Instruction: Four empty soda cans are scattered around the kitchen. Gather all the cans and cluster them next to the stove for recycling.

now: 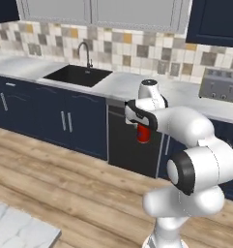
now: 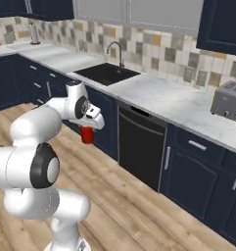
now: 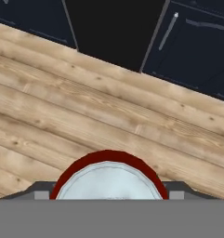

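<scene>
Just below the wrist, the claw (image 1: 143, 130) is clamped on a red soda can (image 1: 143, 134), which hangs upright in the air above the wood floor (image 1: 65, 179) and in front of the dark dishwasher (image 1: 130, 145). From the hand camera the can's silvery top and red rim (image 3: 108, 174) sit squarely between the two dark fingertips (image 3: 39, 193), so the grip looks centred and not skewed to one side.

Beyond the can runs the navy cabinet front (image 2: 188, 181), and above it the white marble surface (image 2: 163, 98). A black sink (image 1: 79, 75) with its curved faucet (image 1: 85, 52) is set into the surface near its back edge, to the left of the dishwasher. A silver toaster (image 1: 219, 85) stands toward the right end of the surface, close to the tiled wall (image 1: 137, 51).

No stove can be picked out from where the base stands, so the step in hand seems to be carrying this can to it. To do that well, I would keep the can upright and tucked close to the body while the base drives, hold it above the level of the surface edge before swinging over the marble, and steer clear of the faucet and toaster. The squeeze should remain firm until the can is resting beside the cooktop.
</scene>
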You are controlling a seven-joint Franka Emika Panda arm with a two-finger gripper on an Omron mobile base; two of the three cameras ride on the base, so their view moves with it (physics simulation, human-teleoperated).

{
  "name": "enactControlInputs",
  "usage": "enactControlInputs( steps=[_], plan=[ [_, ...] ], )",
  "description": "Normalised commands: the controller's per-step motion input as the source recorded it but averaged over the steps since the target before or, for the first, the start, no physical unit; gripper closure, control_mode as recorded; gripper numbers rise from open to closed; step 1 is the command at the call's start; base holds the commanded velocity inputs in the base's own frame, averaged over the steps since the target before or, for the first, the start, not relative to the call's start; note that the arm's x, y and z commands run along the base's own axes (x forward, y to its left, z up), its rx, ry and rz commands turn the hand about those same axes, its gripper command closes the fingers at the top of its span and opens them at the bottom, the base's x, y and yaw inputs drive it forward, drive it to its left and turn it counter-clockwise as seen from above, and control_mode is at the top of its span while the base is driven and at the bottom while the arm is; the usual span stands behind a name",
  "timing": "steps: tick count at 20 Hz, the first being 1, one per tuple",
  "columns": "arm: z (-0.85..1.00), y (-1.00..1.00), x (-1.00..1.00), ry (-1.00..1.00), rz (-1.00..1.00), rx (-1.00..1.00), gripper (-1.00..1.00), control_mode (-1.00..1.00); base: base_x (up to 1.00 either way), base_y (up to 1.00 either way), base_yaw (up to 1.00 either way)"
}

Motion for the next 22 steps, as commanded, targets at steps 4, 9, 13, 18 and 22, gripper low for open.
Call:
enactControlInputs(
  steps=[4, 9, 13, 18, 22],
  plan=[
    [0.0, 0.0, 0.0, 0.0, 0.0, 0.0, 1.0, 1.0, 0.75, 0.0, 0.04],
    [0.0, 0.0, 0.0, 0.0, 0.0, 0.0, 1.0, 1.0, 0.73, 0.1, 0.02],
    [0.0, 0.0, 0.0, 0.0, 0.0, 0.0, 1.0, 1.0, 0.65, 0.31, 0.1],
    [0.0, 0.0, 0.0, 0.0, 0.0, 0.0, 1.0, 1.0, 0.56, 0.21, 0.3],
    [0.0, 0.0, 0.0, 0.0, 0.0, 0.0, 1.0, 1.0, 0.54, 0.11, 0.42]
  ],
)
